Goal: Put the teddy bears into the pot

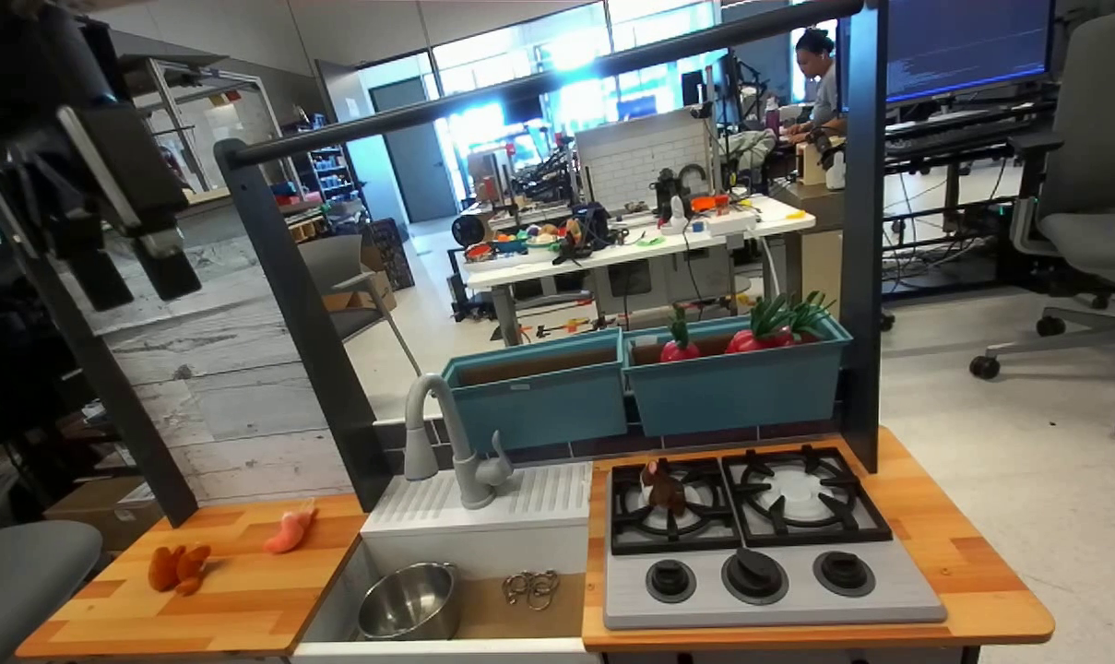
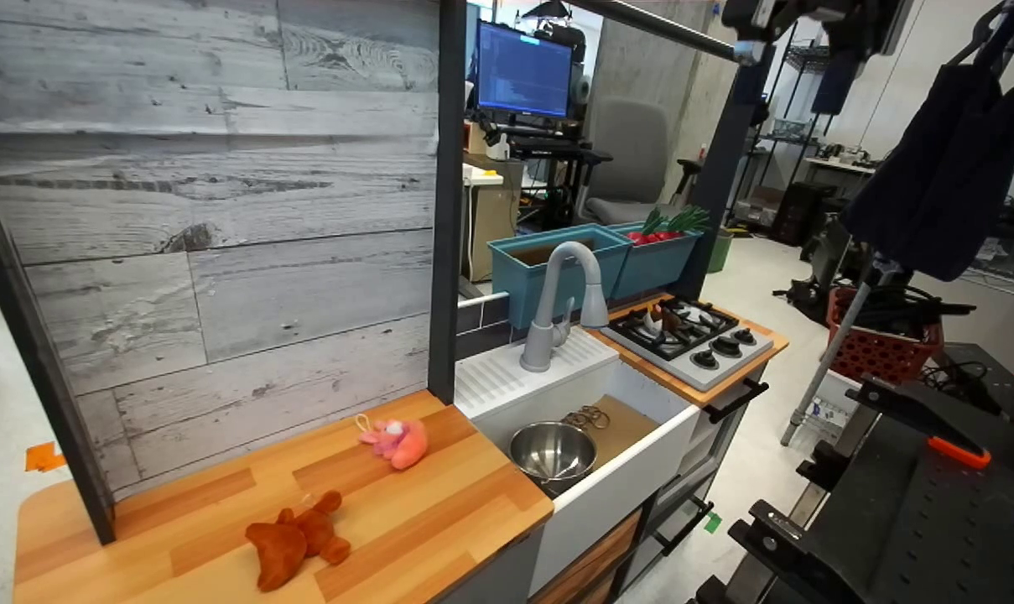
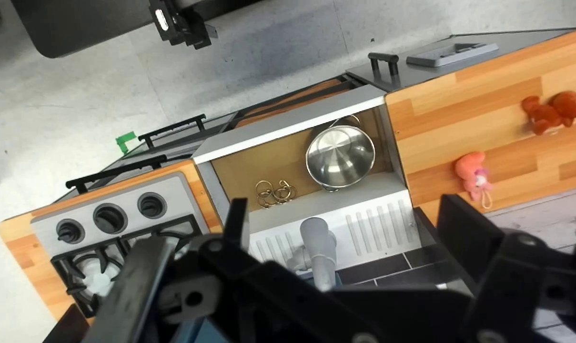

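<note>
The white sink (image 1: 446, 652) cuts the wooden desk (image 2: 448, 512) into two parts. On one side of the sink lie the pink teddy bear (image 2: 403, 443) and the orange teddy bear (image 2: 293, 541). The pink one is nearer the sink, back by the board wall (image 2: 247, 193), and a strip of plain wood runs from it to the sink's edge. The orange one is farther from the sink, between the front edge and the board wall, with plain wood all around it.

A tall black post (image 2: 448, 210) stands at the sink's back corner on the bears' side. The tap (image 2: 543, 335) comes up from the sink's back edge and bends over, taking up room there. Past the other side of the sink is the stove (image 1: 695, 613), with a brown toy (image 1: 668, 491) on it.

The shiny pot (image 3: 341, 155) is down inside the sink, near the end by the bears, with its mouth facing up. Some shiny rings (image 3: 282, 193) lie in the sink near the pot.

In both exterior views the claw (image 1: 139, 284) hangs high up, much higher than the sink. Its two fingers (image 3: 236, 221) are spread wide. In the wrist view the pot shows just past the gap between them. Toward the bears' side of the sink, the pink bear shows just past one fingertip, and the orange bear shows farther out. Both bears lie well below the claw.
</note>
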`<state>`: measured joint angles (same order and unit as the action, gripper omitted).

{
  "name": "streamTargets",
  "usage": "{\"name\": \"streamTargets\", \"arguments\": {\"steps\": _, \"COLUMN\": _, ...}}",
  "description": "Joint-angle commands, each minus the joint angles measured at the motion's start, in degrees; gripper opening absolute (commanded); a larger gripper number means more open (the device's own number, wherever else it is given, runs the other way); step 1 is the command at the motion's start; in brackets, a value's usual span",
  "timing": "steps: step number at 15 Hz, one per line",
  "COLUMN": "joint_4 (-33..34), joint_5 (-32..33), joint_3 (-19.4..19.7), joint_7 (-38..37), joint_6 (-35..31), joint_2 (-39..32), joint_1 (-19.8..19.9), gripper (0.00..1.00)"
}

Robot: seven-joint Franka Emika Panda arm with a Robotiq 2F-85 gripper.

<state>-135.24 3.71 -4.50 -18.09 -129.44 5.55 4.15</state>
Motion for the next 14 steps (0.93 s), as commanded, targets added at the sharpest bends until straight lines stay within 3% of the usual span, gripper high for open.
{"name": "streamTargets", "arguments": {"steps": 1, "joint_4": 0.9, "joint_5": 0.2, "joint_3": 1.5, "joint_7": -0.1, "joint_6": 0.1, "joint_2": -1.4, "joint_1": -1.3, "gripper": 1.0}}
{"name": "streamTargets", "arguments": {"steps": 3, "joint_4": 1.9, "joint_5": 0.2, "joint_3": 1.5, "joint_7": -0.2, "joint_6": 0.1, "joint_2": -2.1, "joint_1": -1.3, "gripper": 1.0}}
{"name": "streamTargets", "arguments": {"steps": 6, "joint_4": -0.3, "joint_5": -1.1, "joint_3": 1.5, "joint_7": 1.7, "joint_6": -5.2, "joint_2": -1.4, "joint_1": -1.9, "gripper": 1.0}}
{"name": "streamTargets", "arguments": {"steps": 9, "joint_4": 3.1, "joint_5": 1.1, "joint_3": 0.5, "joint_7": -4.1, "joint_6": -10.4, "joint_2": -10.0, "joint_1": -3.1, "gripper": 1.0}}
{"name": "streamTargets", "arguments": {"steps": 12, "joint_4": 5.0, "joint_5": 4.3, "joint_3": 1.0, "joint_7": -14.8, "joint_6": -21.9, "joint_2": -19.4, "joint_1": -6.5, "gripper": 1.0}}
{"name": "streamTargets", "arguments": {"steps": 14, "joint_4": 6.8, "joint_5": 7.1, "joint_3": 3.5, "joint_7": -21.1, "joint_6": -30.5, "joint_2": -26.3, "joint_1": -10.8, "gripper": 1.0}}
